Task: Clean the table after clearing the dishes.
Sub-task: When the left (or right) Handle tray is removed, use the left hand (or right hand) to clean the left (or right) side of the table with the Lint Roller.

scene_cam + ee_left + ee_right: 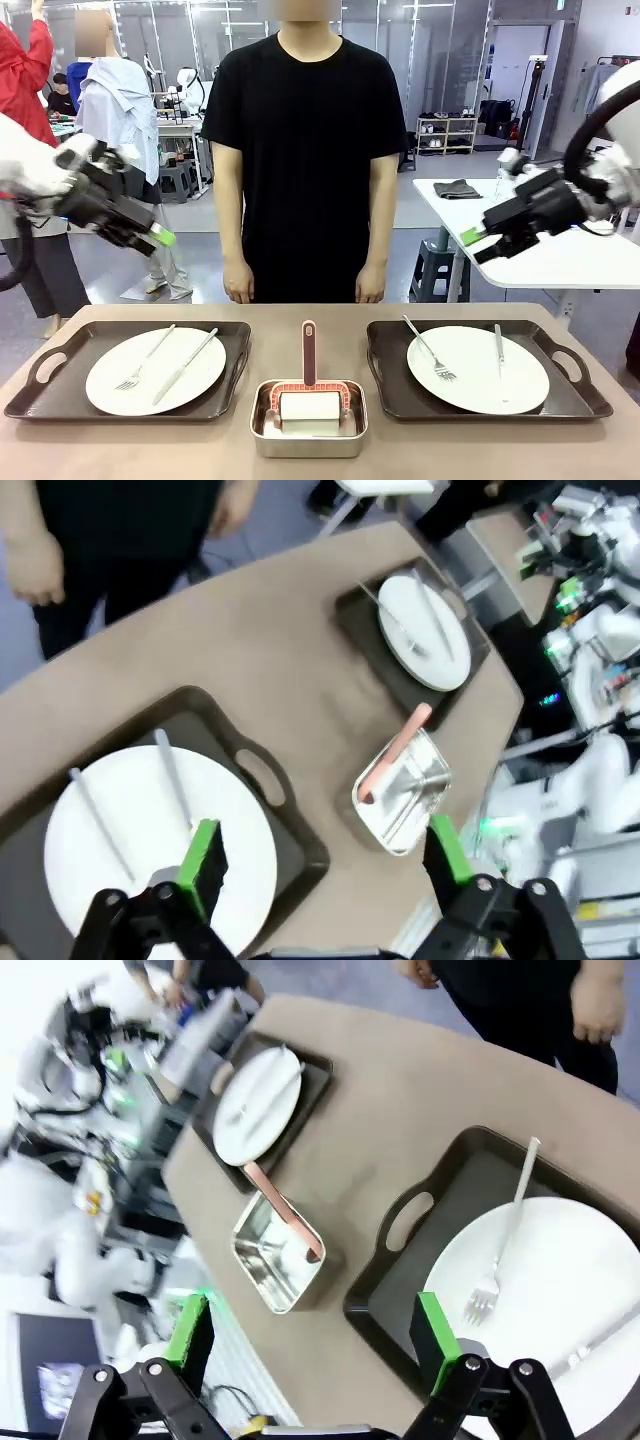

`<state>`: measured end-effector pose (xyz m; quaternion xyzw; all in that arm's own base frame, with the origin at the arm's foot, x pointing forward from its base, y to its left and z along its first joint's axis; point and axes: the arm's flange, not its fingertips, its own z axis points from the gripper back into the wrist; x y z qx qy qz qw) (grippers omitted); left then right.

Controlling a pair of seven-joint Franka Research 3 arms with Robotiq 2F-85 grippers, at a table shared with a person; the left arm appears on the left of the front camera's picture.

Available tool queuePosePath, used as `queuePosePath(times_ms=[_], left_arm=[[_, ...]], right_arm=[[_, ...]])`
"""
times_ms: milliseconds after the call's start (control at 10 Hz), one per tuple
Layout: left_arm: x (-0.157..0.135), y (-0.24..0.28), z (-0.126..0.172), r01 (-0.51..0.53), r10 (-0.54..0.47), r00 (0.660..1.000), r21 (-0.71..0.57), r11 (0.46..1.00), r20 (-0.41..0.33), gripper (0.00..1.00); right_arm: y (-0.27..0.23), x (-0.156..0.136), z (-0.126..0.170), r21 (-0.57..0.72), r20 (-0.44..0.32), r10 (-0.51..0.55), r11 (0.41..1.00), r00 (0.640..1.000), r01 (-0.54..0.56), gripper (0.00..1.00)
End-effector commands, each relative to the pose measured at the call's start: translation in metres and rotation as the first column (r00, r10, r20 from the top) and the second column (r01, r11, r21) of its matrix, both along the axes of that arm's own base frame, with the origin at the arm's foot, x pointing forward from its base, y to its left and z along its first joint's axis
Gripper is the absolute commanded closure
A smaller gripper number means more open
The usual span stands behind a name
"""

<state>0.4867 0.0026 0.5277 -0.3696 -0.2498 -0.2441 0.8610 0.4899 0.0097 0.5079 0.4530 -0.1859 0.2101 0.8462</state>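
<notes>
two loads wait on the matte taupe table: the dark brown rectangular left tray, long axis crosswise, lies below the left gripper, its twin right tray below the right gripper; both hang high, released, empty.

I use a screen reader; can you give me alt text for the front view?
On a brown table, two trays each hold a plate, fork and knife, flanking a steel pan with a roller. A person stands behind; left tool and right tool hover above.
</notes>
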Motion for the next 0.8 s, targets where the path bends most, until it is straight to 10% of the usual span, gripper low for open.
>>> queuePosePath(times_ms=[0, 400, 700], left_arm=[[0.009, 0.064, -0.024, -0.116, 0.093, 0.989, -0.213, 0.97, -0.118, 0.0], [-0.04, 0.201, -0.061, -0.384, 0.333, 0.923, -0.384, 0.84, -0.194, 0.0], [-0.115, 0.283, -0.082, -0.594, 0.55, 0.804, -0.353, 0.723, -0.227, 0.0]], right_arm=[[-0.053, 0.006, -0.019, 0.142, -0.074, -0.148, 0.977, 0.986, 0.158, 0.0], [-0.2, -0.056, -0.055, 0.238, -0.186, -0.468, 0.831, 0.864, 0.502, 0.0], [-0.272, -0.134, -0.072, 0.213, -0.246, -0.642, 0.695, 0.726, 0.687, 0.0]])
